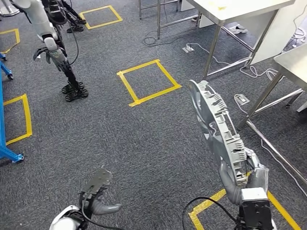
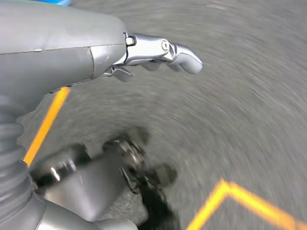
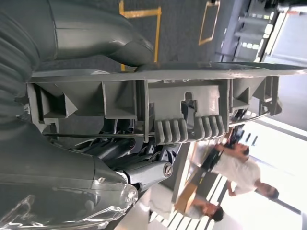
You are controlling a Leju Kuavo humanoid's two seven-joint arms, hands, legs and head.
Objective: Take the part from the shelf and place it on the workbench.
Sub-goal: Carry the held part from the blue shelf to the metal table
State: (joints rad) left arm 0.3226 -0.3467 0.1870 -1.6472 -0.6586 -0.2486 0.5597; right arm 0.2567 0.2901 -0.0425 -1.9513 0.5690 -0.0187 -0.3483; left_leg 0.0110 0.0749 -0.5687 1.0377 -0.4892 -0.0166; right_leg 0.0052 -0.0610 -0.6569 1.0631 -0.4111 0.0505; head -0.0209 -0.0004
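Part look: the grey plastic part (image 1: pixel 217 127) was round and disc-like, with ribs, clips and slotted tabs along one face; the right wrist view showed rows of small finger-like tabs (image 3: pixel 188 128) under a flat flange
Part place: it stood tilted in the lower right of the head view, its top end leaning toward frame centre, raised above the carpet (image 1: pixel 152 143)
Right hand: the right hand (image 1: pixel 246 179) was clamped around the part's lower end, thumb on one face and fingers (image 3: pixel 145 172) on the other
Left hand: the left hand (image 1: pixel 96 189) sat at the lower left-centre of the head view, holding nothing, fingers extended and close together; the left wrist view was motion-blurred
Workbench: steel tables (image 1: pixel 235 9) stood at the upper right, their legs (image 1: pixel 211 50) and floor rails reaching into the carpet beside the part
Floor edges: a yellow tape square (image 1: pixel 148 81) lay at frame centre, another tape corner (image 1: pixel 208 206) at the bottom right near the right hand
Open room: bare carpet spread between the two hands and up to the central square
Obstacles: cables (image 1: pixel 250 72) trailed under the tables; another robot's arm (image 1: pixel 47 36) hung at the upper left; a blue frame (image 1: pixel 3 143) ran along the left edge
People: two persons (image 3: pixel 239 167) showed beyond the part in the right wrist view
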